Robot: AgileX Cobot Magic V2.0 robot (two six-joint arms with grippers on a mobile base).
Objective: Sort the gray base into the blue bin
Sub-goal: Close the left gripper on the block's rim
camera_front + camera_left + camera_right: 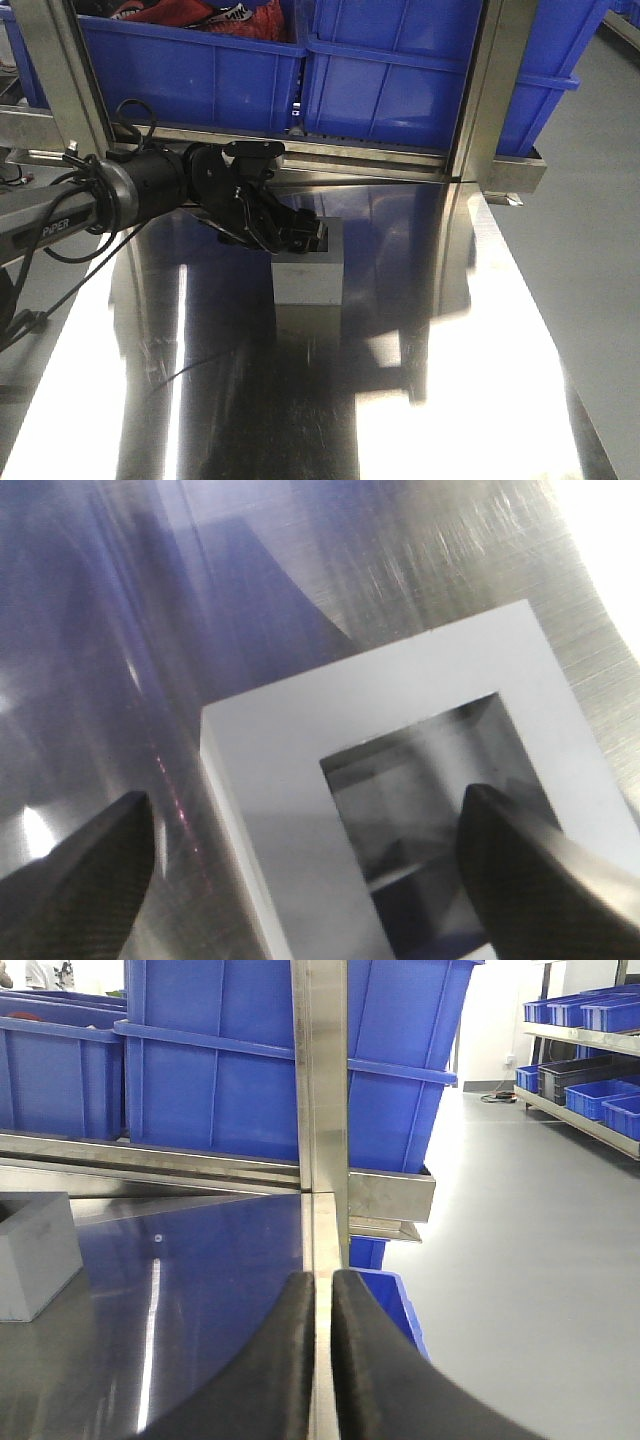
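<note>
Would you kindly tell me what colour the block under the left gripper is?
The gray base is plain matte gray, shown best in the exterior front-facing view.

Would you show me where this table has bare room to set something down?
Free: near half of the table, in front of the base, and right of it to the edge. Crowded: around the left gripper.

The matte gray base [310,272] stands upright on the steel table [480,350], recess facing up. The blue bin [400,80] sits behind it, raised.
</note>
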